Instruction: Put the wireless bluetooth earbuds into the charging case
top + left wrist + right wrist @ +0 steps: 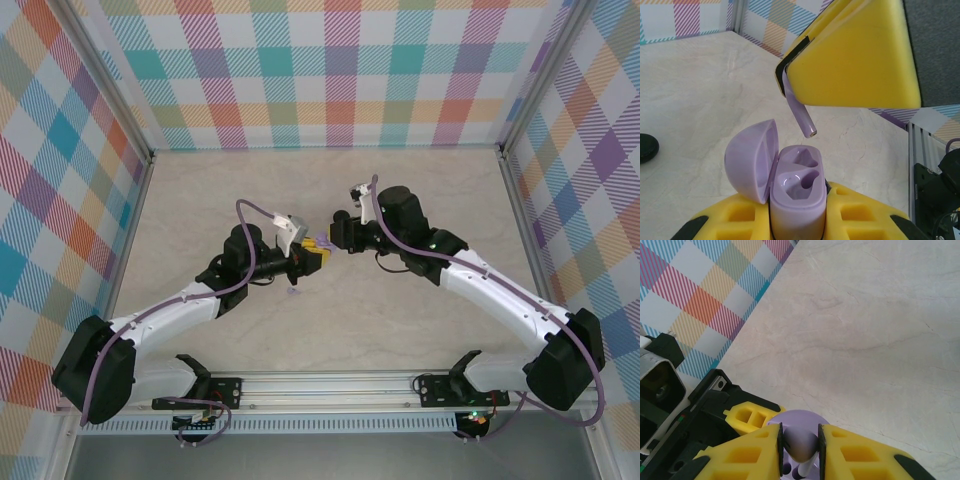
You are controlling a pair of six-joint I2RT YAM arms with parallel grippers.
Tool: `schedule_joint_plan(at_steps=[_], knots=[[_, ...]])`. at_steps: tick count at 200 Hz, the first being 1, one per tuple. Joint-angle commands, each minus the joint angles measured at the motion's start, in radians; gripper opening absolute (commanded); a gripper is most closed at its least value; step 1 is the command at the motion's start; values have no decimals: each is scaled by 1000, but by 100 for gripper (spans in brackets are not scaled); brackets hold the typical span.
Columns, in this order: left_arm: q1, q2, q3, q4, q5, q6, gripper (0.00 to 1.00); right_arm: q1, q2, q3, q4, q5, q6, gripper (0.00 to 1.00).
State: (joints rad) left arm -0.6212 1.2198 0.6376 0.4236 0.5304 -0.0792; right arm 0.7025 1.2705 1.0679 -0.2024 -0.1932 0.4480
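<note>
A dark rounded object lay near the middle of the counter. The left gripper had its jaws clamped on the lavender charging case, lid swung open, both sockets empty. Just above it, not touching, the right gripper pinched a lavender earbud between its jaws, stem pointing down at the case

I see a pale marbled bench; on it lie a tiny lavender bud and a black rounded object.
</note>
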Motion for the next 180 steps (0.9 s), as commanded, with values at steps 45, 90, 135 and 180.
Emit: schedule_joint_plan(at_steps=[45, 90, 135, 180], knots=[[-11, 3, 26, 48, -10, -56, 0, 14, 12, 20, 27, 2, -14, 25], [-11, 11, 35, 48, -11, -79, 0, 17, 25, 26, 27, 0, -15, 25], [-12, 18, 36, 54, 3, -82, 0, 18, 33, 27, 27, -4, -15, 25], [-14, 20, 36, 60, 16, -83, 0, 18, 41, 29, 28, -2, -17, 25]])
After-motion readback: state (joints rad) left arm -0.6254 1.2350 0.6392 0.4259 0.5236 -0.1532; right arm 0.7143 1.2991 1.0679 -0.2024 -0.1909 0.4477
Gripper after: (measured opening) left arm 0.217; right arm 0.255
